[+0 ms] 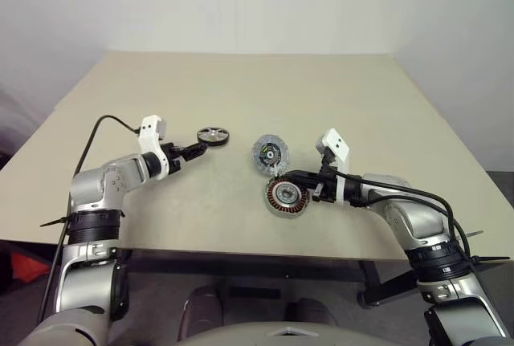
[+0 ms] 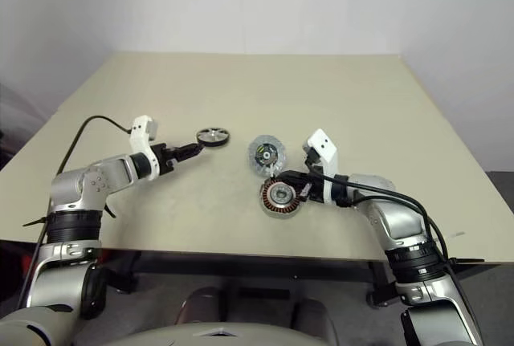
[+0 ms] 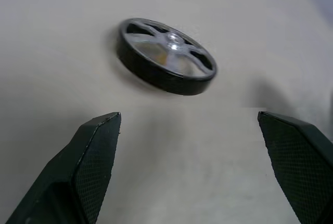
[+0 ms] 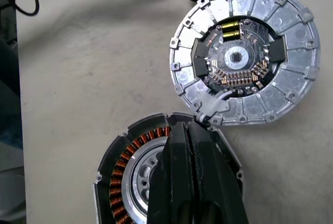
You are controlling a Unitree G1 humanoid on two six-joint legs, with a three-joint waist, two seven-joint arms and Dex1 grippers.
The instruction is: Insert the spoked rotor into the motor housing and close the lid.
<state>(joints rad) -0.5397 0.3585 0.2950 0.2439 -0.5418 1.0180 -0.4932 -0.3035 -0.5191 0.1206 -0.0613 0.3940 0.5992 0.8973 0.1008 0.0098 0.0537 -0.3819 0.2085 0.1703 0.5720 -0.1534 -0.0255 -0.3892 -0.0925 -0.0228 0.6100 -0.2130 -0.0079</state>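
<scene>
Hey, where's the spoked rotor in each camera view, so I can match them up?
Left eye view: spoked rotor flat on the table, just off the left gripper.
Right eye view: same spot, left of the lid.
Left wrist view: beyond the two open fingers, untouched.
Right wrist view: a sliver at the picture's edge, behind the lid.
Shared landmark: the open lid beside the motor housing.
</scene>
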